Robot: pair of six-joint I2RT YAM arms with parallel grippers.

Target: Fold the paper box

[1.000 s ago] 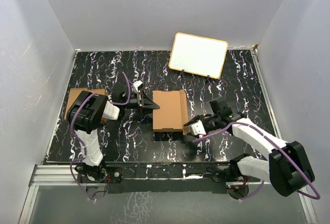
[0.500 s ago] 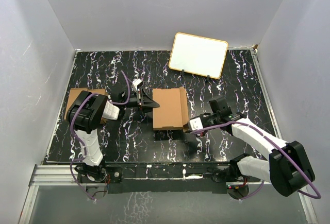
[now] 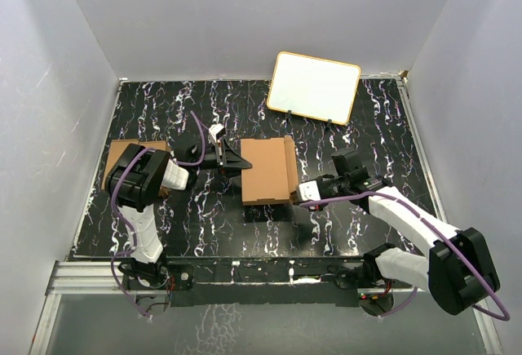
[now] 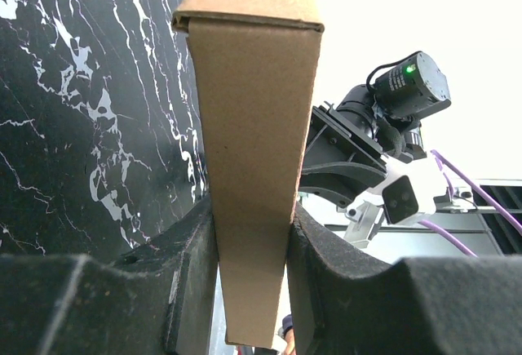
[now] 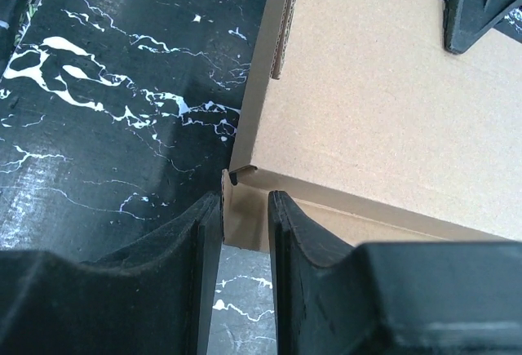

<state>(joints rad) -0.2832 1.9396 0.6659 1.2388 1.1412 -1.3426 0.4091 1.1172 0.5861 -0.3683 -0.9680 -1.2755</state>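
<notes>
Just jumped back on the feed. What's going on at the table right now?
Both arms are working on the plain brown cardboard paper box, which is held up above mid-table and has the shape of a slim carton. The left gripper is clamped on its left edge. The right gripper is at the box's near right corner, with its fingers on either side of a small end flap. Whether it is actually pinching the flap is unclear. A white board with a yellow rim stands at the back, untouched.
</notes>
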